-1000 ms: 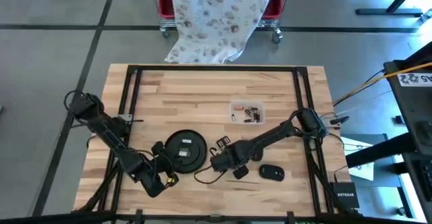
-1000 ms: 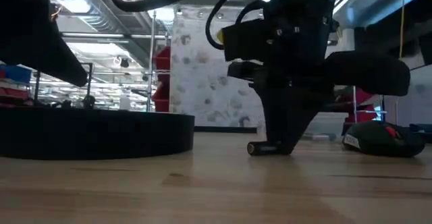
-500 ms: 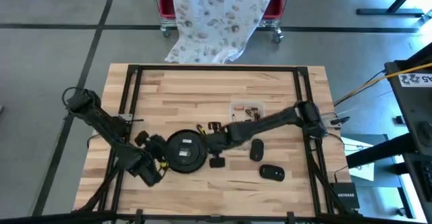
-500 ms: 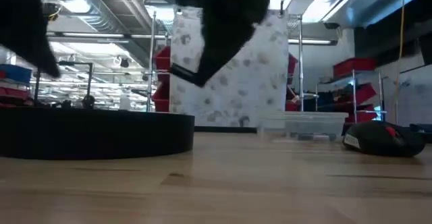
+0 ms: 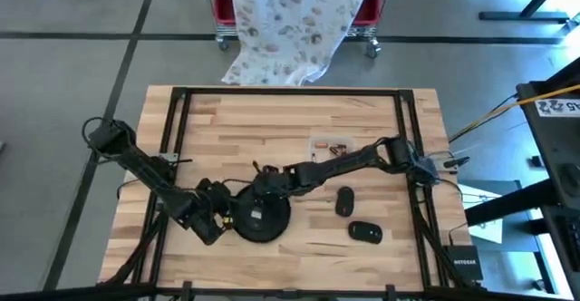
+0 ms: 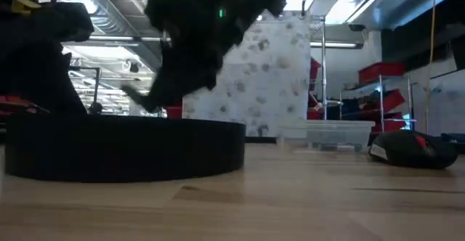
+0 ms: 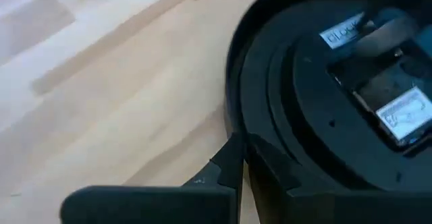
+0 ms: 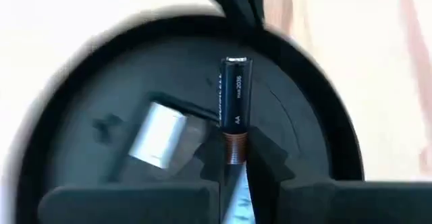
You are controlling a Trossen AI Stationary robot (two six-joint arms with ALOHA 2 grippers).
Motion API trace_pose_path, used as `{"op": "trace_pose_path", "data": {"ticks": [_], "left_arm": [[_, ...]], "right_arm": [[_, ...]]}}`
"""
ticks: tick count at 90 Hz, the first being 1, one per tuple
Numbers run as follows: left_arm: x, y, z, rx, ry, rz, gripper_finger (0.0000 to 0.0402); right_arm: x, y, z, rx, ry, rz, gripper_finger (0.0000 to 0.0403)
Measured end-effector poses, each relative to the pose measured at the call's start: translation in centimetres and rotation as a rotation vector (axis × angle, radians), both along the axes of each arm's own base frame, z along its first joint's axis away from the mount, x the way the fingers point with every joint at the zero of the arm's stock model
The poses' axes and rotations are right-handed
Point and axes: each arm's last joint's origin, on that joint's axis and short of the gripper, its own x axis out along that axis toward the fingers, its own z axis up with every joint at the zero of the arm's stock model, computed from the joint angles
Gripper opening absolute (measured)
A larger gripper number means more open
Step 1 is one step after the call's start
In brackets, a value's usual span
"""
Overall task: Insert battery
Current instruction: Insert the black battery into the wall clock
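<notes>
Your right gripper (image 8: 233, 166) pinches the battery (image 8: 235, 109) by its copper end above the round black device (image 5: 258, 212), lower centre of the high view, leaving its length free to seat, while your left gripper (image 7: 236, 163), closed on the rim, steadies the device

Battery over the round black device

The black and copper AA battery (image 8: 235, 109) is pinched at its copper end, held above the round black device (image 5: 258, 212). The device lies flat just in front of the desk's middle, with a silver-labelled slot (image 8: 158, 135) in its middle.
</notes>
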Motion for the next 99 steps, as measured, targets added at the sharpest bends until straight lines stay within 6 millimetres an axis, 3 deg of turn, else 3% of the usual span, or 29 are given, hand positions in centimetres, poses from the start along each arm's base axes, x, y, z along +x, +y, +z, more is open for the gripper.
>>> {"op": "trace_pose_path", "data": {"ticks": [47, 78, 99], "left_arm": [[0.1, 0.1, 0.0, 0.046, -0.056, 0.022, 0.0003], [0.2, 0.1, 0.1, 0.073, -0.082, 0.029, 0.0003], [0.3, 0.1, 0.2, 0.080, -0.089, 0.017, 0.0003]], "right_arm": [[-1.2, 1.9, -0.2, 0.082, 0.120, -0.140, 0.0019], [-1.5, 2.2, -0.2, 0.110, 0.157, -0.117, 0.0084], [-1.8, 2.3, 0.3, 0.104, 0.152, -0.118, 0.0086]]}}
